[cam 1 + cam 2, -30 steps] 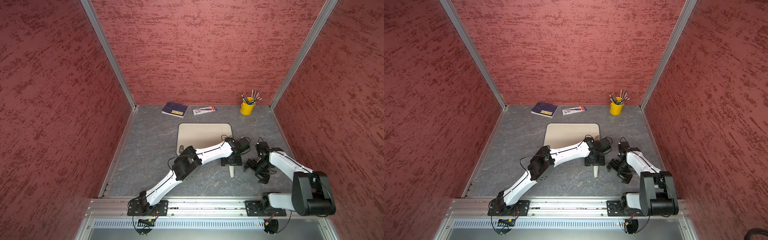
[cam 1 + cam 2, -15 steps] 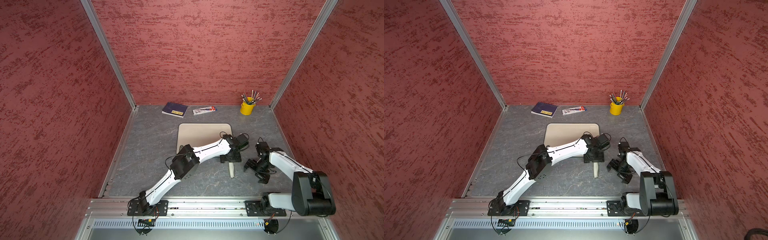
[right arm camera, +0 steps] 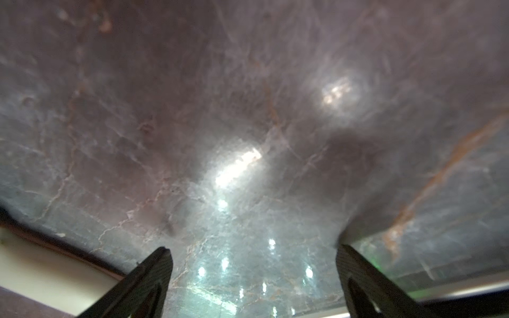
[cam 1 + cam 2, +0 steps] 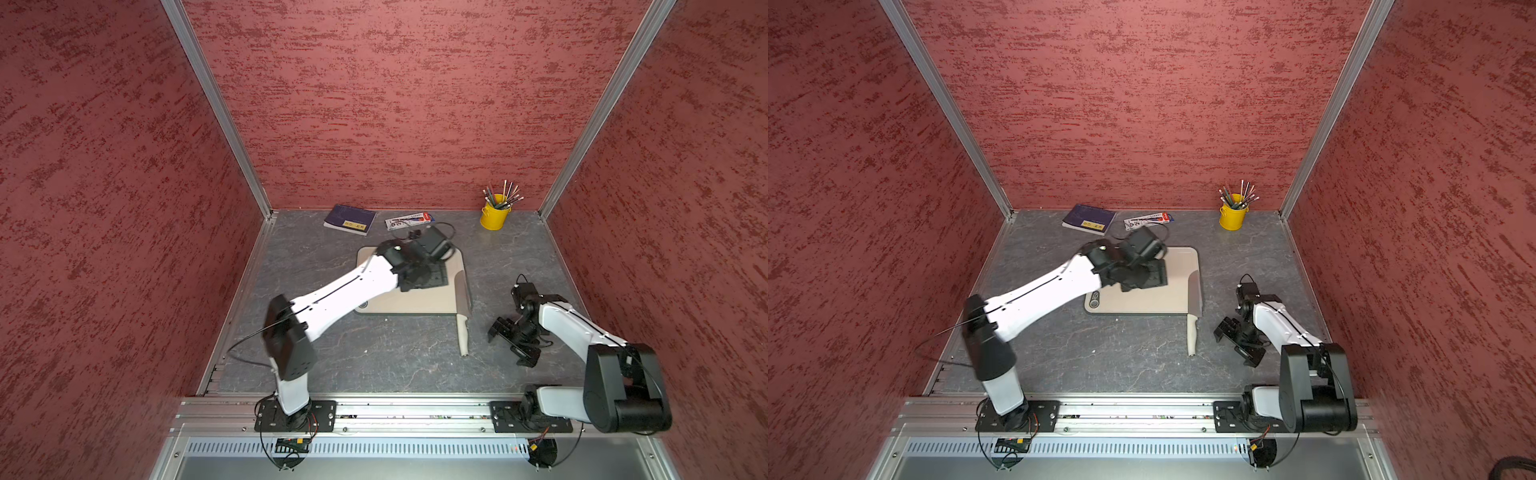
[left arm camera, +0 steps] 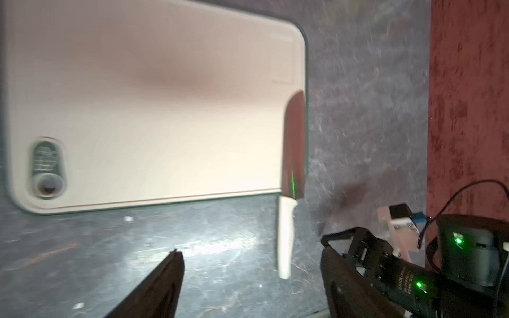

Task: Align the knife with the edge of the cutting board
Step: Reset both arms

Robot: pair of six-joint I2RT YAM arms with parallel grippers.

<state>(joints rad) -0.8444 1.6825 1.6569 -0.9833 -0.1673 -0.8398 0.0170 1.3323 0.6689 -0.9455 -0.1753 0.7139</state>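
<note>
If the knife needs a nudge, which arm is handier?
Right, probably: the right gripper sits open beside the knife, while the left gripper hovers open above the cutting board, farther off.

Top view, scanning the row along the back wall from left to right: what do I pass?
dark blue book → white-and-red packet → yellow pencil cup
</note>
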